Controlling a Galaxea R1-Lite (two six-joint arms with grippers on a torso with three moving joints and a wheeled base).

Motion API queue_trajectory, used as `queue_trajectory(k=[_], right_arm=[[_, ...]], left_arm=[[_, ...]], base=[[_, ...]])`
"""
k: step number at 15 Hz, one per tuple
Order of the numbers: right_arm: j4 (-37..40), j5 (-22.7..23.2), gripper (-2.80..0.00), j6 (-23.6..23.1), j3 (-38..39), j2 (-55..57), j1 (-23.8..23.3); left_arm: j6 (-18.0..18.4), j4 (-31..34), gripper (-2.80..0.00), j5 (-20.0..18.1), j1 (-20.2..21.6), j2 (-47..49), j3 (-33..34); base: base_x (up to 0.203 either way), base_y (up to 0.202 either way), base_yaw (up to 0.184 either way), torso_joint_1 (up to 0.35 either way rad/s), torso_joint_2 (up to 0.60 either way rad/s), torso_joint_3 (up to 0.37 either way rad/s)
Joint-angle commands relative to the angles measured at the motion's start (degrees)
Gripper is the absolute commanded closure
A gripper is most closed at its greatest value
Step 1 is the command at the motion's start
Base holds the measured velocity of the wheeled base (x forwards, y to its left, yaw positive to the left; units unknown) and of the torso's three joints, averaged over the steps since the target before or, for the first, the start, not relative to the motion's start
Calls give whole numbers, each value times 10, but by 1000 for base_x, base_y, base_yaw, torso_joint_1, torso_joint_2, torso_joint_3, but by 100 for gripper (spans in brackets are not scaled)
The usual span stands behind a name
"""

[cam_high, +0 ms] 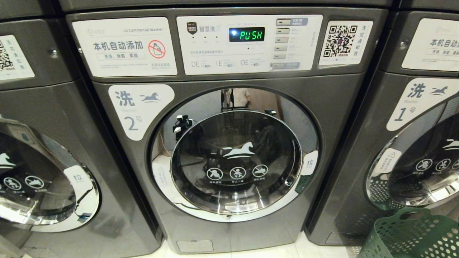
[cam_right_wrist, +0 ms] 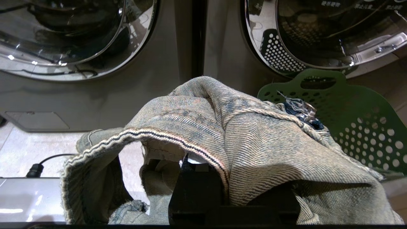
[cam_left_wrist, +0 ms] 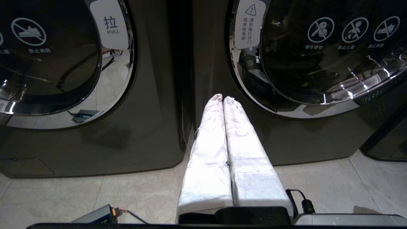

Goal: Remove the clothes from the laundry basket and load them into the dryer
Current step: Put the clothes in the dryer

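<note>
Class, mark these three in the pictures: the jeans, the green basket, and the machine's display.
jeans [cam_right_wrist: 254, 143], right wrist view, on the denim's upper fold.
basket [cam_high: 412, 236], head view, on its perforated wall.
display [cam_high: 247, 34], head view, on the lit letters.

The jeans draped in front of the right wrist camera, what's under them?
The jeans cover the right gripper, shut on them; only its dark base shows. Behind them stands the green basket. Whether more clothes lie in it is hidden.

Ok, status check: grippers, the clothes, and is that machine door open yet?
Right gripper shut on denim garment, draped over it. Left gripper shut, empty. Door of machine 2 closed, blocking loading. Green basket on floor, right.
</note>
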Motion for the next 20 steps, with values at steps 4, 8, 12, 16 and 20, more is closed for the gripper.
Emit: queue_trajectory(k=[4,8,12,16,20], right_arm=[[1,0,0,0,0,0,0],[2,0,0,0,0,0,-1],[2,0,0,0,0,0,0],[1,0,0,0,0,0,-1],[2,0,0,0,0,0,0]], left_arm=[[0,0,0,0,0,0,0],[0,0,0,0,0,0,-1],[0,0,0,0,0,0,0],[0,0,0,0,0,0,-1],[0,0,0,0,0,0,0]], base=[[114,0,0,5,2,1],[0,0,0,0,0,0],[0,0,0,0,0,0],[1,75,-14,2,3,4],[0,170,-12,2,3,3]])
